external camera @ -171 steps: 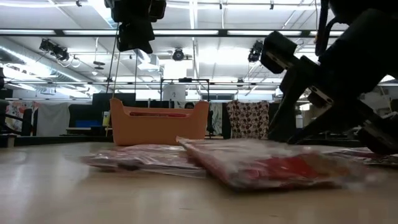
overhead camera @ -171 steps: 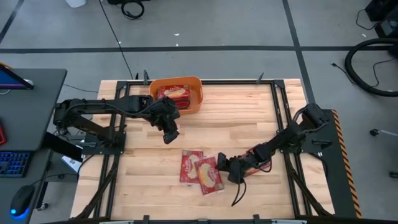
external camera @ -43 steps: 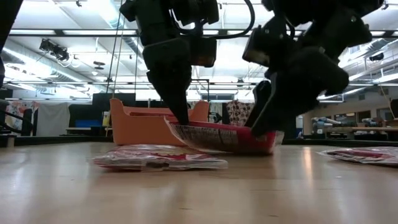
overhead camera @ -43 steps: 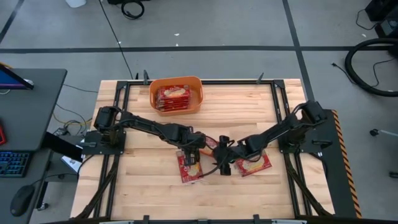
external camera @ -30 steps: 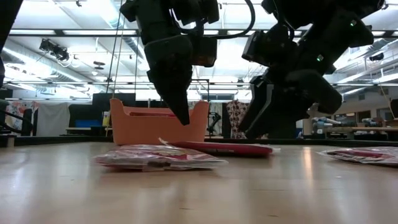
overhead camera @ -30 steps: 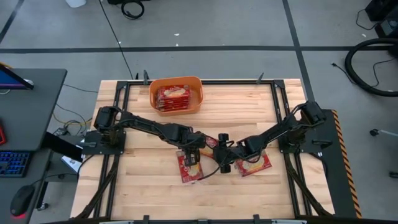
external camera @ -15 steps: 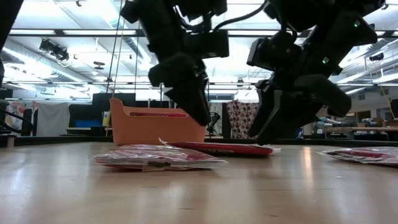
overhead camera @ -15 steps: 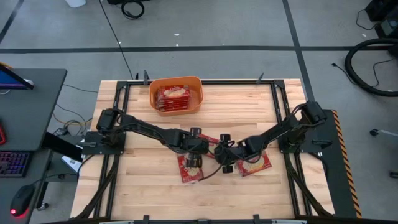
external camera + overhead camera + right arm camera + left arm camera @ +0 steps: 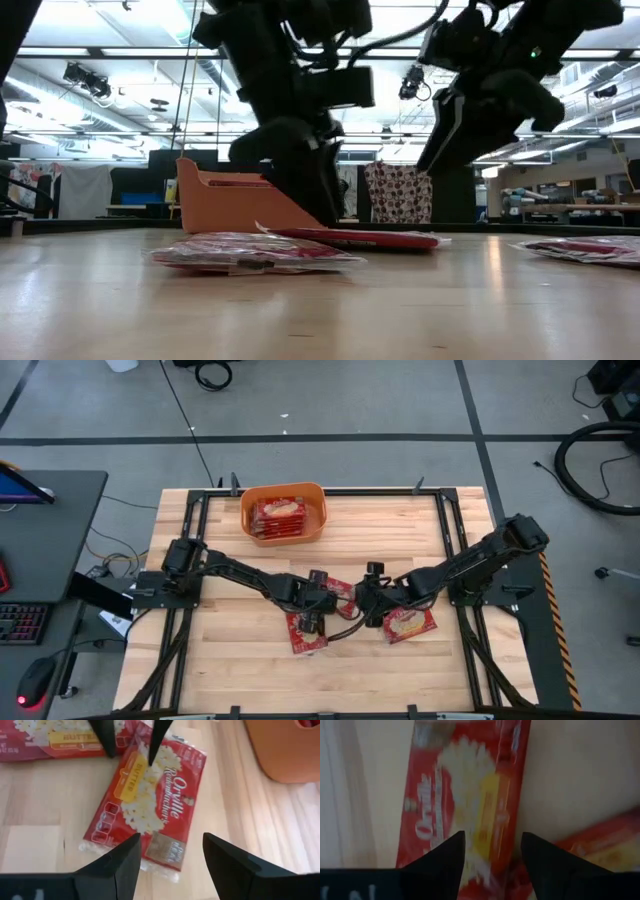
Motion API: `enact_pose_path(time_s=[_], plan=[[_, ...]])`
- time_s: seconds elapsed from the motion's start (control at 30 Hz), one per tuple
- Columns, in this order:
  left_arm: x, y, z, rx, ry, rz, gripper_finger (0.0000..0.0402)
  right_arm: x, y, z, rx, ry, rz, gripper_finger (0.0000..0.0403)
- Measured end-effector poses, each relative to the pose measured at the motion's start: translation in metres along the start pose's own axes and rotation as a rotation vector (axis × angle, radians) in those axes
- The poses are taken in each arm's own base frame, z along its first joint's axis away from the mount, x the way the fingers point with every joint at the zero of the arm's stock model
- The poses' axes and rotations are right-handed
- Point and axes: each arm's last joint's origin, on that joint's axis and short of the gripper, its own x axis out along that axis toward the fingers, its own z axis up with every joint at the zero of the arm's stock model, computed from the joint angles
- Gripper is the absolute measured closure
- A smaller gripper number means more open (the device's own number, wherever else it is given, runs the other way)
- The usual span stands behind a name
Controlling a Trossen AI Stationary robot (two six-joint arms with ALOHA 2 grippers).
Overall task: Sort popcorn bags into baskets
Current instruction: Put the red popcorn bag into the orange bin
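Your left gripper [image 9: 322, 600] hangs fingers apart over the middle popcorn bag [image 9: 150, 802]; your right gripper [image 9: 368, 600], fingers apart, hovers just right. Basket [image 9: 283, 513] sits far-left, holding bags.

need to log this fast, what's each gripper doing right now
left gripper: open, holding nothing, fingers either side of a popcorn bag on the table.
right gripper: open, empty, above the table beside the same popcorn bag.
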Motion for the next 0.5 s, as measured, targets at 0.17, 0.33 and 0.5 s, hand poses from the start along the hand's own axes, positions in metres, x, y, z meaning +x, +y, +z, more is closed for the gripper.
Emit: enact_pose_path(time_s=[0.17,0.33,0.5], plan=[[0.009,-0.005,-0.001,0.020,0.012,0.023,0.0205,-0.007,-0.004,0.003,0.013,-0.030,-0.003,0.0186],[0.017,-0.009,-0.005,0.037,0.050,0.045,0.0205,-0.008,-0.003,0.003,0.020,-0.023,0.010,0.0186],[0.017,-0.010,-0.006,0.062,0.058,0.098,0.0216,-0.009,-0.001,0.002,0.014,-0.025,0.016,0.0186]])
